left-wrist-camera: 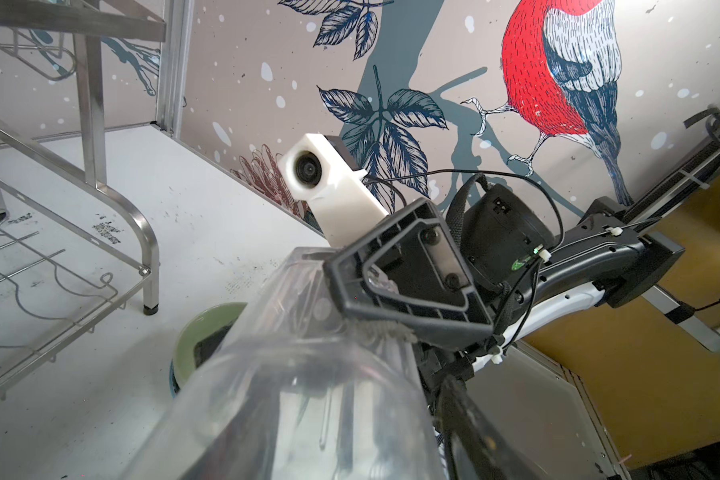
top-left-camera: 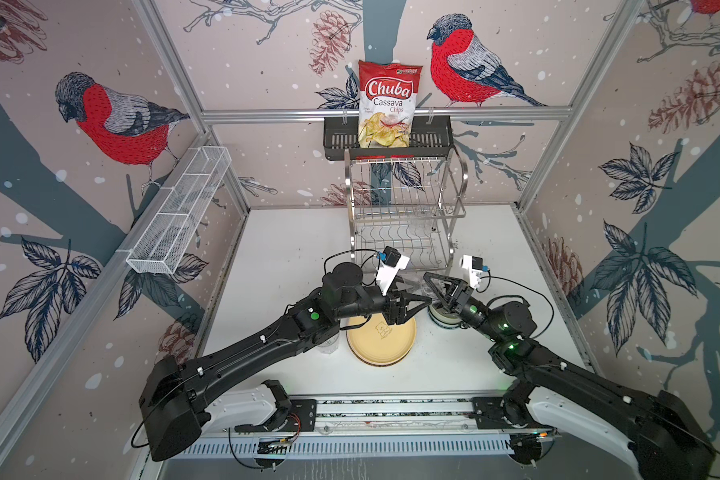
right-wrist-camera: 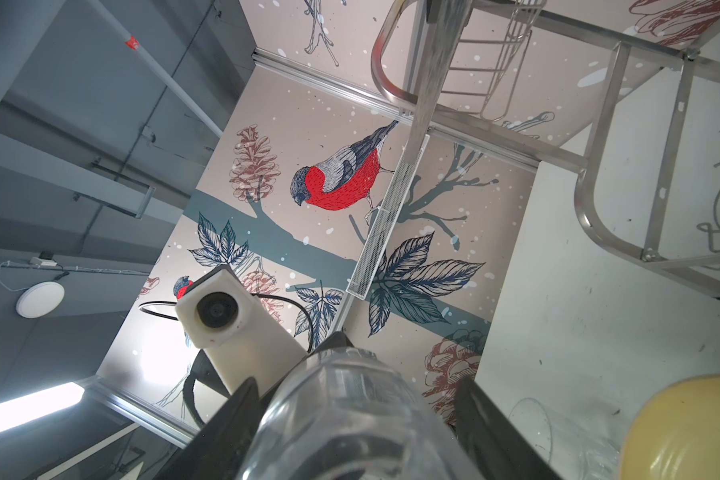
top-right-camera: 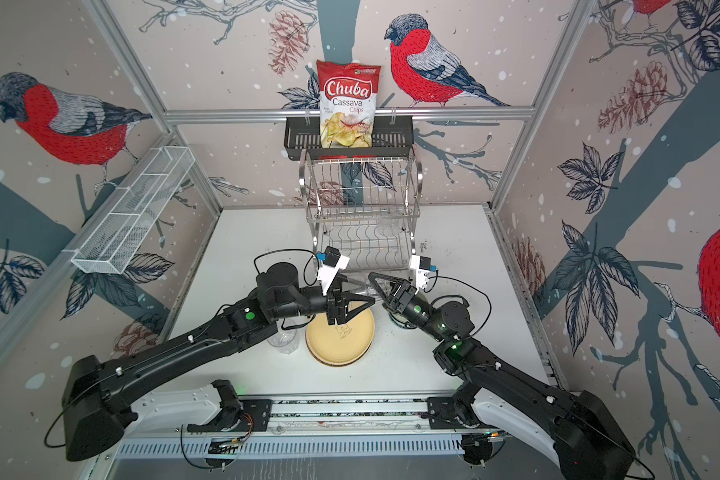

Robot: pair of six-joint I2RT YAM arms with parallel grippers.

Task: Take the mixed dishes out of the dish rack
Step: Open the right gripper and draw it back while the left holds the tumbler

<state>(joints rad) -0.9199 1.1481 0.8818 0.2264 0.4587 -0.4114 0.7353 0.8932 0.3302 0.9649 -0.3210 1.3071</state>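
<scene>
A clear drinking glass [top-left-camera: 417, 287] lies on its side in the air between the two hands. It is in front of the two-tier shiny steel wire dish rack [top-left-camera: 404, 208] and above the white worktop [top-left-camera: 292, 249].

The right hand [top-left-camera: 431, 289] has hold of it. In the right wrist view the glass [right-wrist-camera: 350, 415] sits between two black fingers [right-wrist-camera: 487, 419], which close on it from either side.

The left hand [top-left-camera: 422, 302] meets the glass from the opposite end with its jaws parted. In the left wrist view the glass [left-wrist-camera: 308, 374] fills the foreground, and I cannot tell whether a finger of this hand touches it.

Below the hands, a cream-yellow round plate [top-left-camera: 381, 340] lies flat on the worktop. Just beside it, a pale green bowl [left-wrist-camera: 208, 332] tops a small stack that the right hand partly hides in both top views.

A second clear glass [top-left-camera: 329, 343] stands upright on the worktop under the left forearm, close to the plate's rim.
</scene>
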